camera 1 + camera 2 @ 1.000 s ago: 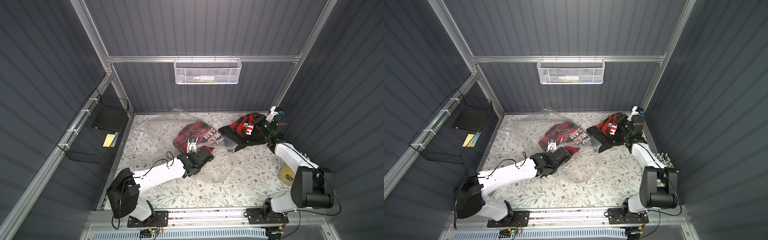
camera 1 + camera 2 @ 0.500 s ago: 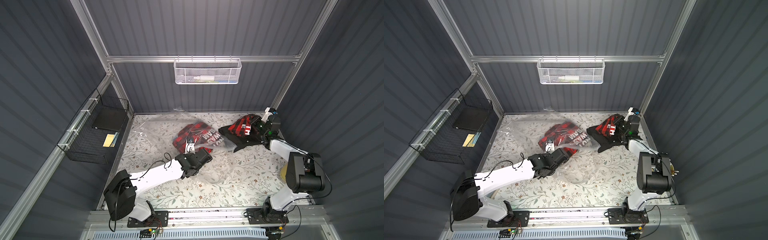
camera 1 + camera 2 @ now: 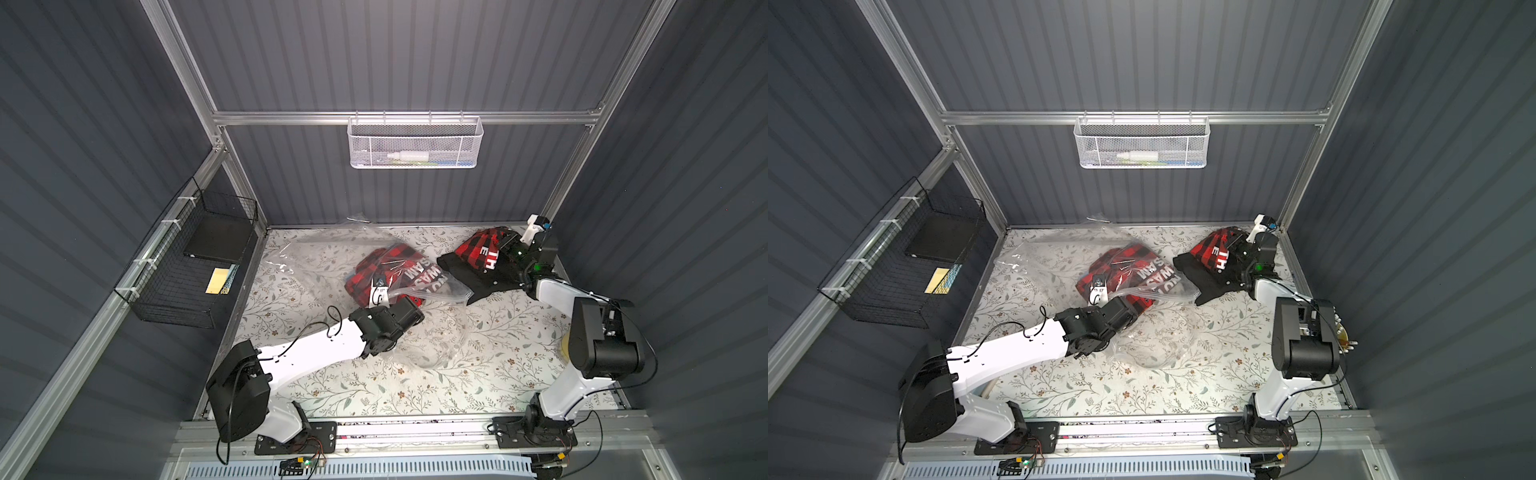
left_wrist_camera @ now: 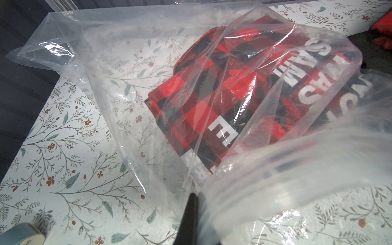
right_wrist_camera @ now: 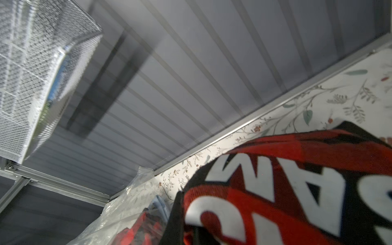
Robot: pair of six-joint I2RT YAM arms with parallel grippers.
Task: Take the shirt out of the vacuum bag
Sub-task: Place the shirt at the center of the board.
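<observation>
The floral table [image 3: 374,390] carries the vacuum bag [image 3: 316,262], which lies clear and crinkled across the middle of both top views with the red-and-black shirt [image 3: 376,268] inside it. At the table's upper right, outside the bag, lies a bundle of plaid cloth [image 3: 478,253], and the right gripper [image 3: 510,249] has its fingers pressed together on it. The left gripper [image 4: 195,197], at centre, pinches the bag's plastic between closed fingers [image 4: 189,207].

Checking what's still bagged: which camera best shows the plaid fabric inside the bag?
The left wrist view: the plaid fabric shows large in the upper middle and right of the frame, seen through the clear vacuum bag. Both top views show it small and distant; the right wrist view catches only a blurred corner.
</observation>
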